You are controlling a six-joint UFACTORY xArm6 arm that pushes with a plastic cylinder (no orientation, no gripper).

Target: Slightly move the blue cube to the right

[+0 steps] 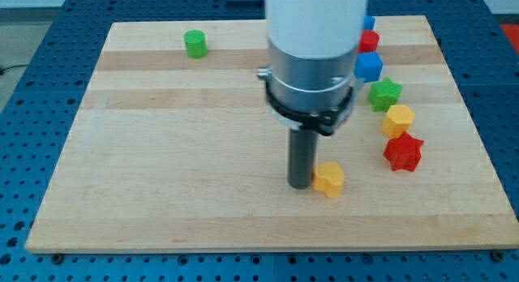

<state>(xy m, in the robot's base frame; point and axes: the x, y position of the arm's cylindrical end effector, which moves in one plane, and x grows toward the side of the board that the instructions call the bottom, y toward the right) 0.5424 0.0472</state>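
The blue cube (pixel 369 67) sits at the view's upper right, partly hidden behind the arm's grey body. My tip (pixel 300 184) rests on the board (pixel 162 152) well below and to the left of the blue cube. It touches the left side of a yellow block (pixel 328 179). Another small blue block (pixel 369 23) and a red block (pixel 369 41) lie just above the blue cube.
A green star-like block (pixel 385 93), a yellow hexagonal block (pixel 398 120) and a red star block (pixel 403 151) run down the right side below the blue cube. A green cylinder (pixel 195 44) stands at the upper left.
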